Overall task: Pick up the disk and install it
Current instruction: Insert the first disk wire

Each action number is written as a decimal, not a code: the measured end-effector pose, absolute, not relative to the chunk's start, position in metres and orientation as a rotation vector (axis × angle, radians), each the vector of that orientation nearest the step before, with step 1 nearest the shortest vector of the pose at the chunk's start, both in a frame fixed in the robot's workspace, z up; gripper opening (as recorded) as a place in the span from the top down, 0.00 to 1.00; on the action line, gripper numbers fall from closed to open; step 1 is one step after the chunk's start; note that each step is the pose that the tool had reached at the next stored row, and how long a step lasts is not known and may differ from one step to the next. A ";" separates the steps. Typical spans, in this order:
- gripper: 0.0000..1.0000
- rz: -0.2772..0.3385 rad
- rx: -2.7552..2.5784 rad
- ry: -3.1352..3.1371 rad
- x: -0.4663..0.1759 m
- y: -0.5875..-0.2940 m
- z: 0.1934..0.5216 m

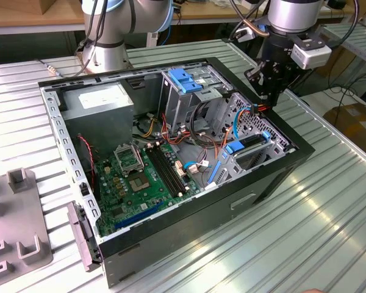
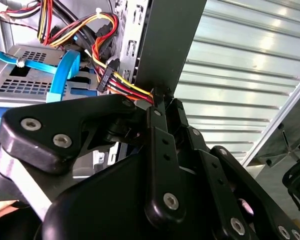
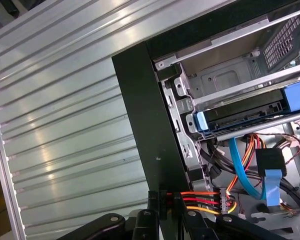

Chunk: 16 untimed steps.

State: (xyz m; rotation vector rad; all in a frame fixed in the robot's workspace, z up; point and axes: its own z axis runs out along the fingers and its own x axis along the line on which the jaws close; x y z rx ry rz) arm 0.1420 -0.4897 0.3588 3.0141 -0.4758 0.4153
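Flat grey, blue-railed disk (image 3: 240, 117) sits in the black case's (image 3: 145, 125) metal cage (image 3: 225, 80). The upright arm's (image 1: 290, 15) claw (image 1: 272, 94), part open, is at the case's rim.

Ribbed metal table (image 1: 329, 207) is carrying an open computer case (image 1: 274, 177).
A grey fixture (image 1: 18, 226) is lying at the case's 8 o'clock, the arm's base (image 1: 107, 55) standing at its 11 o'clock.

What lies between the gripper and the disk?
In the first wrist view, coloured wires, a blue cable and the drive cage's metal frame lie between the gripper and the disk.
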 end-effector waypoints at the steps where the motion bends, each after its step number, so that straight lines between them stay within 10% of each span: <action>1: 0.75 0.409 3.017 -0.477 0.143 -0.490 0.359; 16: 0.84 0.400 3.014 -0.502 0.145 -0.492 0.359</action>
